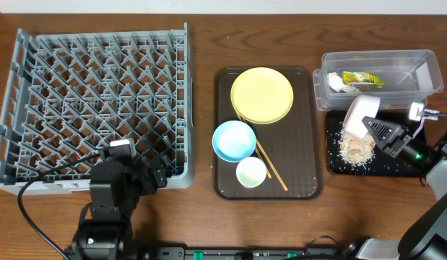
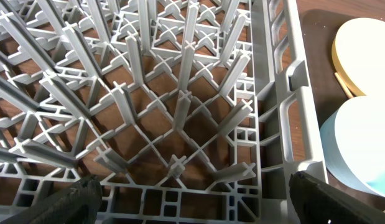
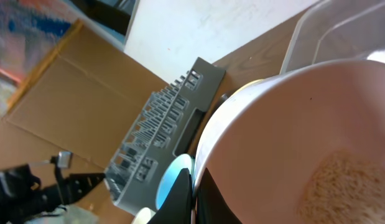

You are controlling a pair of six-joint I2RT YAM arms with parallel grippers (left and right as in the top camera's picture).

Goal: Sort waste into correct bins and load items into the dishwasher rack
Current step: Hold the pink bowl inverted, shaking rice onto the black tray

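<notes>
Right gripper [image 1: 371,128] clamped on the rim of the white bowl [image 1: 359,115], which is tipped on its side over the black tray [image 1: 400,166]. Beige food scraps [image 1: 355,149] lie heaped below it, and crumbs cling to the bowl's inner wall in the right wrist view. Left gripper [image 2: 195,199] hangs over the near right corner of the dishwasher rack [image 1: 100,108], fingers wide apart and empty.

Likely hazards: the heap sits close to the tray's left edge – a shake to free the clinging crumbs may scatter them onto the table; the thin rim hold – a steeper tilt may let the bowl slip.
</notes>
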